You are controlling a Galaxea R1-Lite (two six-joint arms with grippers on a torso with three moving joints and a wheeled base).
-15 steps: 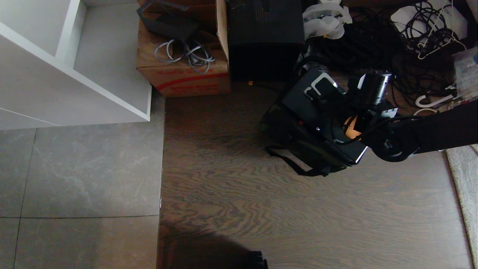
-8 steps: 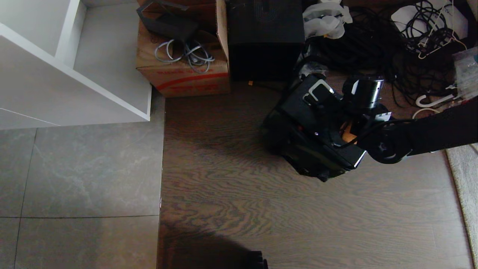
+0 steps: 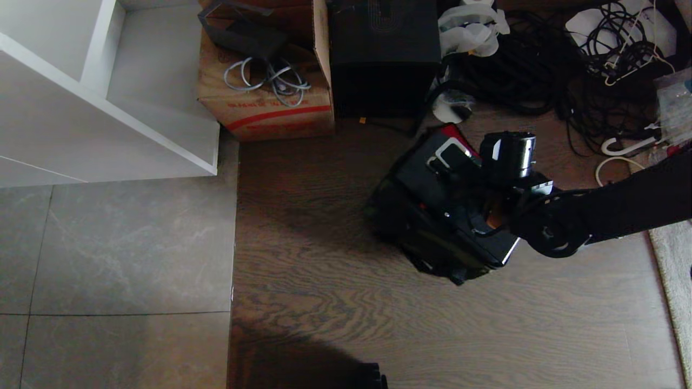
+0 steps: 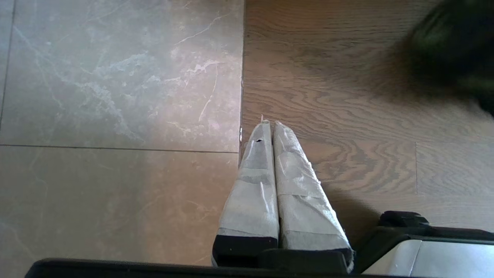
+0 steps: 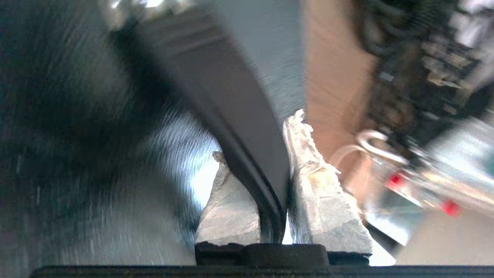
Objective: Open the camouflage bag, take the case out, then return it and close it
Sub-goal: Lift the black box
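The flat black case [image 3: 427, 173] hangs tilted over the wooden floor, one silver handle bracket [image 3: 447, 152] at its far end. My right gripper [image 3: 481, 216] reaches in from the right and is shut on the case's black handle bar [image 5: 231, 96], which runs between the taped fingers [image 5: 328, 193]. The camouflage bag [image 3: 394, 216] is a dark mass round the case's lower left side, and a strip of its red lining [image 3: 457, 135] shows beside the bracket. The bag also appears as a blurred green shape [image 4: 455, 50] in the left wrist view. My left gripper [image 4: 269, 123] is parked low, shut and empty.
A brown carton [image 3: 265, 102] with grey cables and a taller black box [image 3: 384, 54] stand at the back. A white shelf unit [image 3: 108, 108] fills the back left. Tangled black cables [image 3: 540, 65] and white hangers [image 3: 621, 146] lie behind the arm. A rug edge [image 3: 670, 270] is on the right.
My right gripper has carried the case left and nearer, and the bag has shifted with it. The bag's strap no longer shows; the red lining now does. The left arm is still.
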